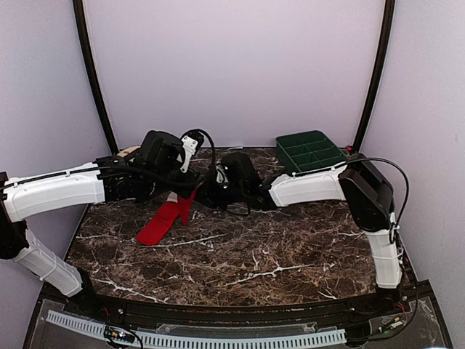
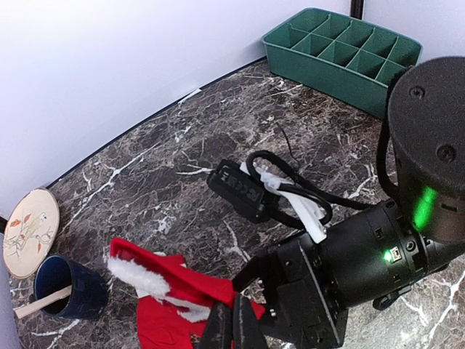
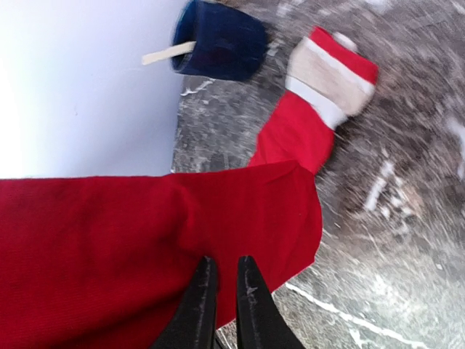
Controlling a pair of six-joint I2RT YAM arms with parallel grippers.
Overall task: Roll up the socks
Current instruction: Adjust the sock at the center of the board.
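left gripper [image 2: 232, 327] pinches red socks [image 1: 163, 220] (right gripper [image 3: 224, 267] alongside)

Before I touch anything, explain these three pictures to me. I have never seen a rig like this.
This is a robot with two arms bolted at the near edge of a dark marble table. The wide picture looks down from above and behind them, with the left arm on the left and the right arm on the right. The other two pictures come from a camera on each wrist, looking along that arm's own fingers.

On the table are a green compartment tray, a blue cup with a wooden stick in it, and a round disc.

The right end effector is nearly shut beside the plain red sock. The cuffed sock lies beyond it. The left end effector is shut with its tips at red fabric, but whether it grips is unclear.
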